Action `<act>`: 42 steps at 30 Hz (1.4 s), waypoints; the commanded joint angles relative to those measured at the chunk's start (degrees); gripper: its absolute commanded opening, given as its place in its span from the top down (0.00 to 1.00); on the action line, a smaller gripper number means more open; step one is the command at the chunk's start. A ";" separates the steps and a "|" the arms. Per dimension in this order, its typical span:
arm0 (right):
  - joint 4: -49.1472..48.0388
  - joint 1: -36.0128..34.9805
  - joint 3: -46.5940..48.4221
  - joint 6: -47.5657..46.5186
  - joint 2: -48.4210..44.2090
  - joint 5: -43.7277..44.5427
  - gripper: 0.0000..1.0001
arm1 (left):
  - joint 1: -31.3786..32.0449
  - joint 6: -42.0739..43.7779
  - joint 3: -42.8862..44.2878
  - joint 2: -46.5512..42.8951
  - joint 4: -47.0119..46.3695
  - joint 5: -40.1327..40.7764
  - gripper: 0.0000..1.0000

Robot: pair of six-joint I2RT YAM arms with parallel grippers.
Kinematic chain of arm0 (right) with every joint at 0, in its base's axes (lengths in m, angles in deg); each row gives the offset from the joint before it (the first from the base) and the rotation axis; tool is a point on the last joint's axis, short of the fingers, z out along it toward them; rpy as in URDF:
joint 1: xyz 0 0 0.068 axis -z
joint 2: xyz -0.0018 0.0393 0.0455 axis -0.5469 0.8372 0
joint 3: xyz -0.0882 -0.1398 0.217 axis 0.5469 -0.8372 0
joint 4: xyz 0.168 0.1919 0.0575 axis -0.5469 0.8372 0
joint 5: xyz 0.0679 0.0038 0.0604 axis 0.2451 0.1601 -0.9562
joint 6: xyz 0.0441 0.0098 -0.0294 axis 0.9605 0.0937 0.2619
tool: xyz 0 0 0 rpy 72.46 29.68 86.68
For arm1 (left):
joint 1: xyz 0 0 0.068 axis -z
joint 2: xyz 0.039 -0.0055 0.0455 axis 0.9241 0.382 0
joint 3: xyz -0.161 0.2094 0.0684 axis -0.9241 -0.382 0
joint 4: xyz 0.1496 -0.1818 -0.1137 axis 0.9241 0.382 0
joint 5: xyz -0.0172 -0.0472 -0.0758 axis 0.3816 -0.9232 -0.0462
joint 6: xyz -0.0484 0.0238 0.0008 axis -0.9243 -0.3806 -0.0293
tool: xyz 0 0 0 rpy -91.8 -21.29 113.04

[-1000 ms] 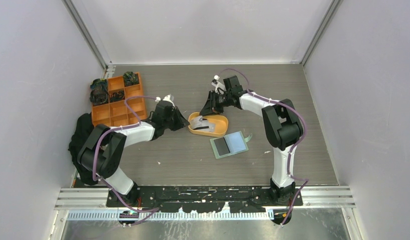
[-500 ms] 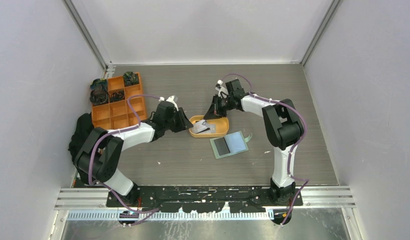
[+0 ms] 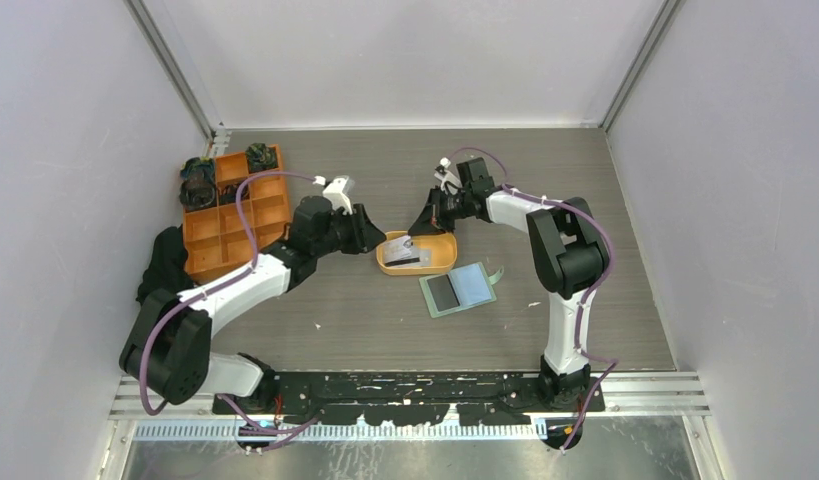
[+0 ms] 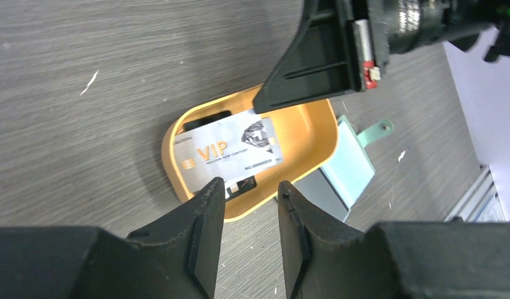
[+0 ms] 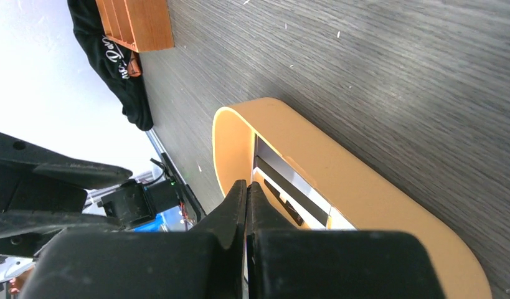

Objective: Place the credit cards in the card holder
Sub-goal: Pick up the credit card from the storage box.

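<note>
A grey "VIP" credit card (image 4: 227,152) lies tilted in the orange oval tray (image 4: 314,134), over a black card (image 4: 243,185). My right gripper (image 5: 246,187) is shut, and its tip (image 4: 259,111) touches the grey card's far corner. In the right wrist view the card's striped back (image 5: 289,177) shows inside the tray (image 5: 364,187). My left gripper (image 4: 249,187) is open and empty, just left of the tray (image 3: 440,262). The green card holder (image 3: 458,288) lies open on the table near the tray and also shows in the left wrist view (image 4: 352,168).
An orange grid organiser (image 3: 230,205) with dark items stands at the back left. A black cloth (image 3: 165,270) lies by the left wall. Both arms crowd the tray from either side.
My left arm has swung and its gripper has risen and turned. My right gripper has shifted slightly down onto the tray's far side. The card holder has not moved.
</note>
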 commanded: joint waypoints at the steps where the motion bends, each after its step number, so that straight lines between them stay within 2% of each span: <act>1: -2.07 0.43 -0.02 0.44 -4.86 -1.78 0.99 | -0.03 4.64 -2.31 -1.12 -8.87 -7.25 0.62; 4: -1.45 0.60 0.05 0.40 -5.59 -1.54 0.99 | 0.75 6.62 -4.79 -0.82 -14.85 -8.99 0.58; 6: -0.93 0.69 0.03 0.43 -6.06 -1.43 0.99 | 2.30 12.28 -6.59 -1.67 -17.96 -7.64 0.56; 9: -0.45 0.69 0.18 0.67 -6.46 -1.30 0.99 | 7.05 23.73 -9.72 -3.77 -22.96 -1.00 0.53; 11: -0.15 0.74 0.30 0.79 -6.39 -1.29 0.99 | 9.97 27.88 -10.37 -3.64 -24.33 3.97 0.47; 16: 0.51 0.71 0.46 0.96 -6.12 -1.29 0.99 | 15.29 32.01 -9.06 -0.21 -24.34 14.28 0.43; 20: 0.87 0.70 0.58 1.13 -5.86 -1.25 0.99 | 19.30 32.16 -8.06 4.02 -26.96 21.33 0.40; 23: 0.88 0.69 0.51 1.22 -5.84 -1.29 0.99 | 22.17 32.16 -6.33 7.72 -28.46 26.29 0.32; 29: 1.02 0.69 0.55 1.23 -5.55 -1.19 0.99 | 27.71 31.93 0.24 14.60 -26.01 44.45 0.20; 33: 0.97 0.70 0.56 1.19 -5.51 -1.29 0.99 | 28.02 28.26 5.67 17.74 -17.98 52.67 0.24; 42: 1.14 0.72 0.59 1.18 -5.41 -1.34 0.99 | 28.05 26.05 10.25 21.46 -11.54 54.75 0.48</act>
